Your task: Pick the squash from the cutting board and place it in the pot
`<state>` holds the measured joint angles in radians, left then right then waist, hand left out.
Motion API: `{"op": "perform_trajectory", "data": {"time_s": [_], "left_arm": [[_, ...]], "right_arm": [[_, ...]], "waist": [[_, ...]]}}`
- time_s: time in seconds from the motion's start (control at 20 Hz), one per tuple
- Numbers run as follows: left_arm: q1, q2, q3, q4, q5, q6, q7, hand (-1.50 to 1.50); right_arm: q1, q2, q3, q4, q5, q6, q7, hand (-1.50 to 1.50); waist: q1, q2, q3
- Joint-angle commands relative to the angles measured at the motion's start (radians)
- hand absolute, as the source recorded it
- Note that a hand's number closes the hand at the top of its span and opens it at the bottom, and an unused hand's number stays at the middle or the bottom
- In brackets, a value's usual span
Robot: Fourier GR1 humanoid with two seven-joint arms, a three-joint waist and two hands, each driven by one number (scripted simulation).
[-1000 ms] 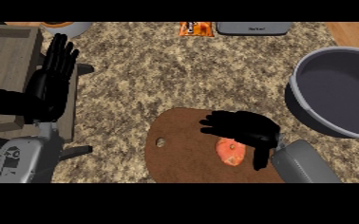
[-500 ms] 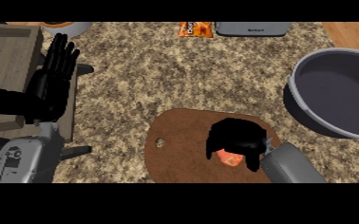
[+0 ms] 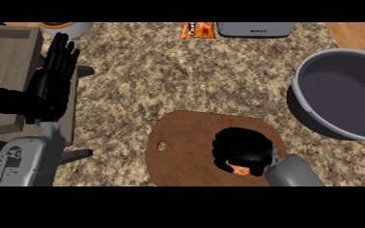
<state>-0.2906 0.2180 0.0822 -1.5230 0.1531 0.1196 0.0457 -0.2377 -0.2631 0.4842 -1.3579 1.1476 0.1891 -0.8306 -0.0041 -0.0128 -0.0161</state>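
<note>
Only a narrow strip of speckled counter (image 3: pixel 178 72) is left bare between the board (image 3: pixel 189 149) and the pot (image 3: pixel 335 94). The pot is seen at the right edge, close to the board, its near rim turned toward the board's upper right. The board is cut off by the lower edge. At the top edge a grey tray (image 3: pixel 255 29) and an orange packet (image 3: pixel 197 29) are seen. The right hand (image 3: pixel 244 149) is set over the board's right half, its fingers curled down around the squash (image 3: pixel 239 168), of which only an orange sliver is shown beneath the palm. Half a second earlier more of the squash was exposed. The left hand (image 3: pixel 51 84) is held at the left edge, flat, fingers straight and together, unchanged
</note>
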Motion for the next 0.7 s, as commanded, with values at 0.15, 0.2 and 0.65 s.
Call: {"op": "perform_trajectory", "data": {"time_s": [0.15,0.2,0.65], "left_arm": [[0.011,-0.002,0.002,-0.044,-0.002,0.006,0.033,0.0],[0.026,0.024,0.03,-0.032,0.02,-0.022,0.026,0.0],[0.023,0.011,0.02,-0.038,0.0,0.002,0.006,0.0]], "right_arm": [[0.095,0.015,-0.099,-0.145,-0.052,-0.033,0.065,1.5],[0.103,-0.007,-0.137,-0.199,-0.1,-0.008,0.044,1.5],[-0.088,0.175,-0.591,0.0,-0.011,-0.185,0.785,1.5]], "waist": [[-0.003,0.01,0.016],[-0.005,0.009,0.016],[-0.014,0.031,0.01]]}}
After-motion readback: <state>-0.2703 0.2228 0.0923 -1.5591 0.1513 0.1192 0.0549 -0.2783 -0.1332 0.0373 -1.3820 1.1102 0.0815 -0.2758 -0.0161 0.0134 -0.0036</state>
